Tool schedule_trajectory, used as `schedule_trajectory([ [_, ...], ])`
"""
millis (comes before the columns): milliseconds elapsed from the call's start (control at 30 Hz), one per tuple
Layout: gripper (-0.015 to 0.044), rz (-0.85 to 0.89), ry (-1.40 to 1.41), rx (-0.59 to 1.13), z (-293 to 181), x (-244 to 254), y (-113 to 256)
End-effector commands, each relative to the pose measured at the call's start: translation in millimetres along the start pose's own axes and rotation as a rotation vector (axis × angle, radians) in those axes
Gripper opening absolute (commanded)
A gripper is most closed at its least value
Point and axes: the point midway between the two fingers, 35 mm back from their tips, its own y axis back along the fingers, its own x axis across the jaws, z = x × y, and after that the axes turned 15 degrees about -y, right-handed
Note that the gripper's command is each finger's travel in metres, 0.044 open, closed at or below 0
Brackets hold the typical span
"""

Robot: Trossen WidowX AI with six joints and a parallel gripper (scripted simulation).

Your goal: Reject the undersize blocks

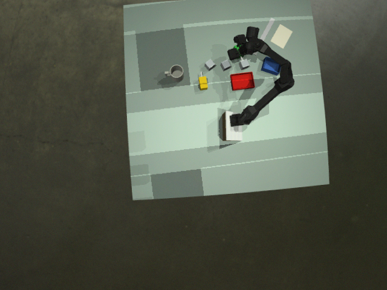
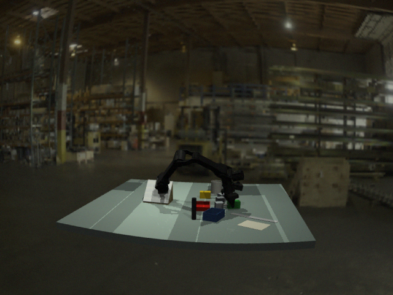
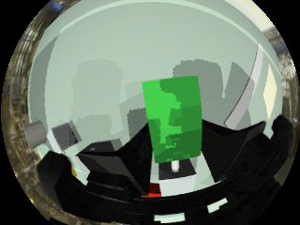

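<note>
Green is the colour to follow: the GO gauge (image 1: pixel 237 48) (image 2: pixel 237 204) (image 3: pixel 173 117) sits squarely between the fingers (image 1: pixel 238 51) (image 2: pixel 233 204), which are closed on its handle, one on either side. From where I'm standing it looks low over the desk (image 1: pixel 162 124) (image 2: pixel 142 222) (image 3: pixel 141 37), and its long axis runs roughly level, with the steel pin (image 1: pixel 242 58) (image 3: pixel 175 166) aimed out of the grip at the nearest steel block (image 1: pixel 244 64) (image 2: pixel 218 204) (image 3: pixel 177 187). And here's what it all hangs on: pin and bore have to share one line. The pin reaches that block's dark face, a short length showing outside, but whether its tip is in the hole I can't tell. A straight push along the pin would seem the next call; a slight skew could jam it and make a good bore look undersize. Beyond the block, on the side away from the handle, waits the red reject tray (image 1: pixel 242 89) (image 2: pixel 202 206) (image 3: pixel 151 191), no block visible inside it. Off to one side stand the middle block (image 1: pixel 225 64) (image 2: pixel 219 199) and the far block (image 1: pixel 210 64) (image 3: pixel 66 136), outside the tray, their verdicts not readable from here.
</note>
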Motion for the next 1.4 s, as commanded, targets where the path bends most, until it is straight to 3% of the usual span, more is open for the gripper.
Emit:
schedule_trajectory([
  [0,0.0,0.001,-0.003,-0.012,1.1,-2.3,3.5],
  [1367,0.0,0.001,-0.003,-0.009,-2.6,-2.3,3.6],
])
